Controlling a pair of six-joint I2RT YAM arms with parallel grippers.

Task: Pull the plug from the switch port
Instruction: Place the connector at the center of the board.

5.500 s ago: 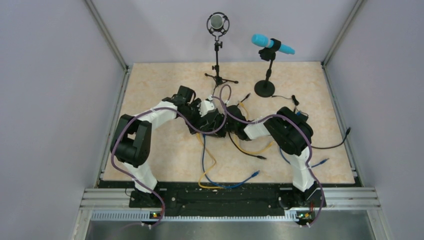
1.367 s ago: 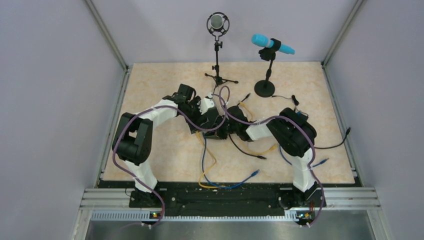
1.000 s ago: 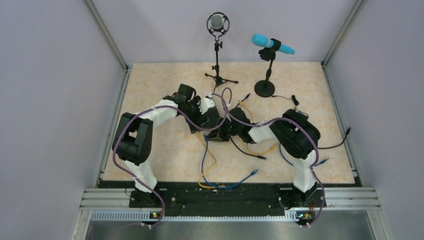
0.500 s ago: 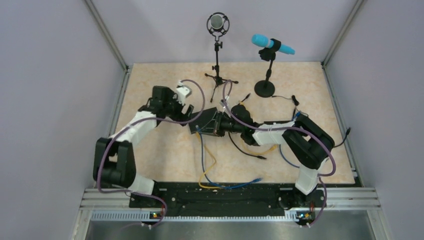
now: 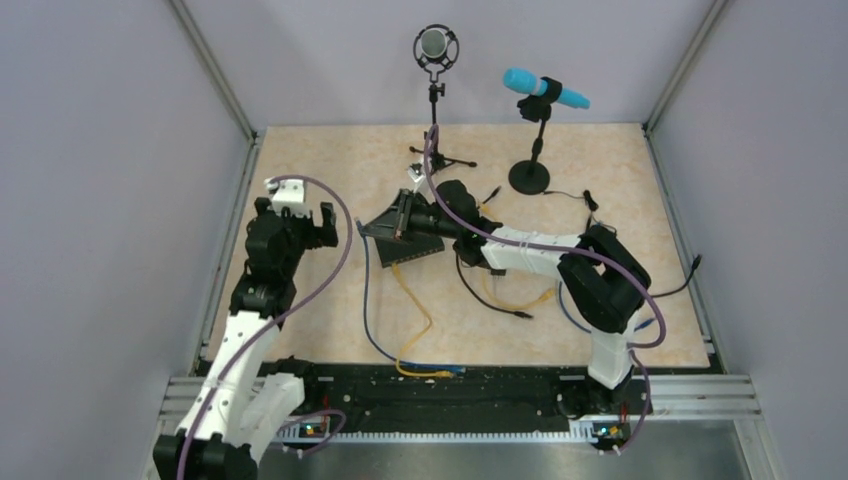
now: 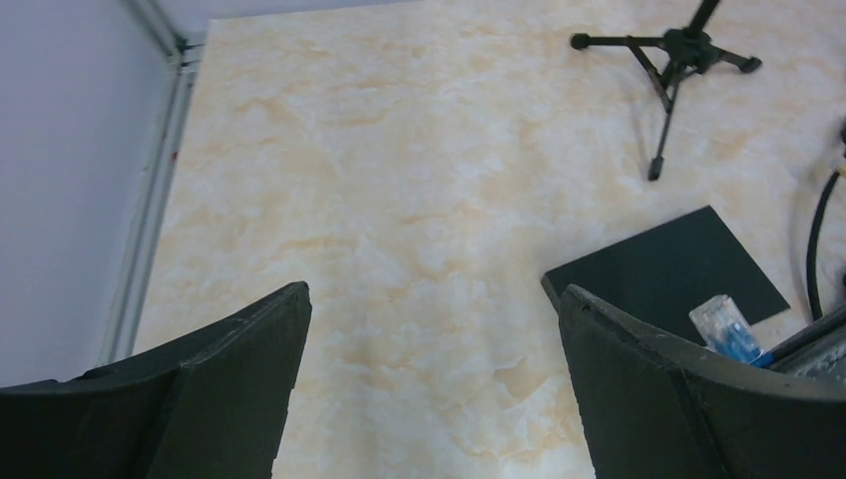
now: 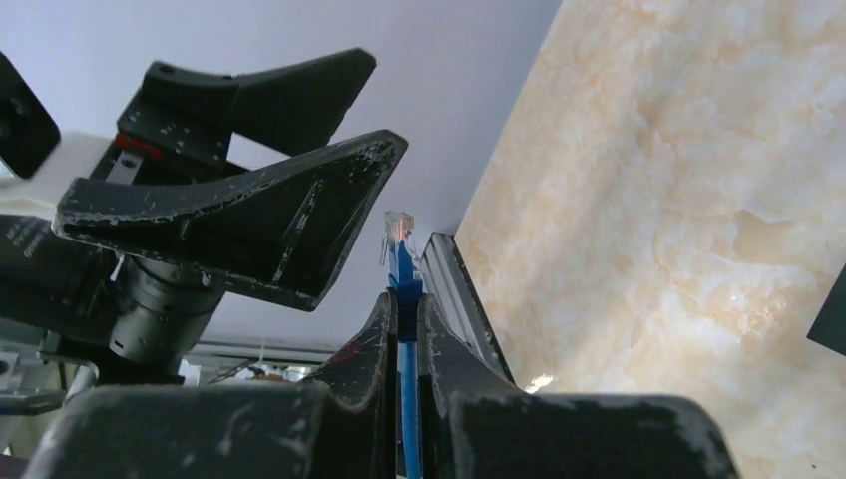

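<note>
My right gripper [image 7: 404, 297] is shut on a thin blue cable [image 5: 367, 300]. Its clear plug [image 7: 399, 230] sticks out past the fingertips, free in the air. In the left wrist view the plug [image 6: 723, 329] hangs just in front of the flat black switch box [image 6: 668, 269]. From above, the box [image 5: 405, 250] lies mid-table under the right gripper [image 5: 385, 222]. The switch port itself does not show. My left gripper [image 6: 434, 291] is open and empty, off to the left [image 5: 300, 225], with only bare table between its fingers. It points toward the back of the table.
A tripod microphone stand [image 5: 435, 100] and a round-based stand with a blue microphone [image 5: 530, 175] are at the back. Yellow [image 5: 415, 320], blue and black [image 5: 485, 295] cables trail over the tabletop toward the front edge. An aluminium frame rail [image 5: 235, 230] runs along the left side.
The left gripper has opened and its arm has drawn back to the left, away from the box. The right gripper has carried the blue plug left and back, and the box has stayed in place.
</note>
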